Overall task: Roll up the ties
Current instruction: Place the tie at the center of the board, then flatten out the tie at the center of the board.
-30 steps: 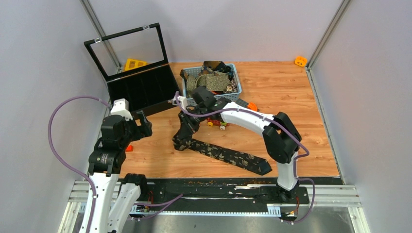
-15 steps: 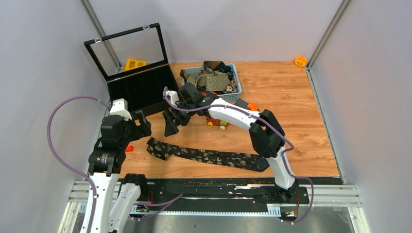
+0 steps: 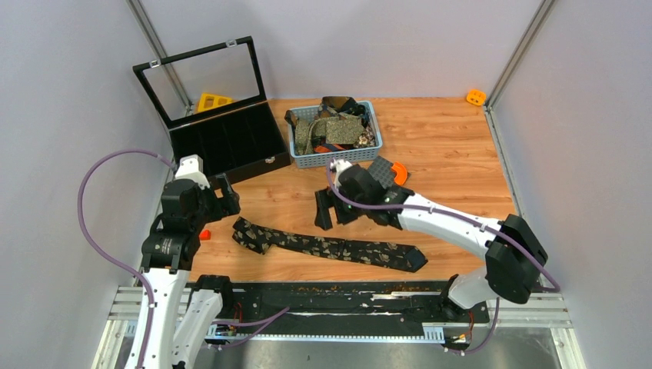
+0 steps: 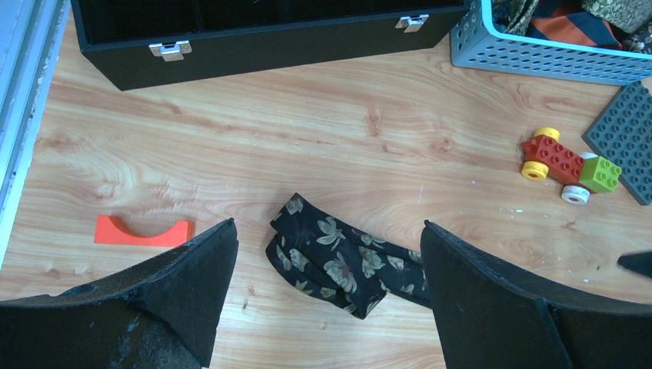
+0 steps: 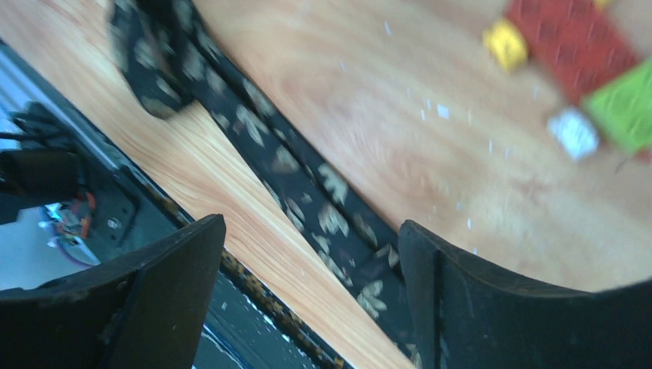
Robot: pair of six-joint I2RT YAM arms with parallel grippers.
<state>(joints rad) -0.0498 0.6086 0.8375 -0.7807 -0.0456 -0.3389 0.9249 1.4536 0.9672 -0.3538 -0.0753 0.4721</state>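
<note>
A: How is the tie seen?
B: One tie (image 3: 327,247) is laid out long and flat on the table (image 3: 454,154), near its front edge. It is black, printed with pale leaves. Its left end is folded back on itself in a small heap, and its right end comes to a point. Other ties (image 3: 338,127), olive and brown among them, are piled in a blue-grey basket (image 3: 330,161) at the back.
A: And the grippers?
B: The left gripper (image 3: 223,196) is held near the folded end, its fingers spread wide with nothing between them. The right gripper (image 3: 327,209) is held near the middle of the tie, released as well. In its blurred wrist view the tie is seen lying on the wood below the parted fingers, not gripped.
A: What is noted of the surface and the room?
B: The table is of light, grained wood. A black case (image 3: 231,146) with its lid raised is set at the back left, beside the basket. A toy car (image 4: 569,161), a grey studded plate (image 4: 627,138) and an orange piece (image 4: 142,229) are scattered on the wood. Plain grey walls (image 3: 61,115) are closed round three sides
</note>
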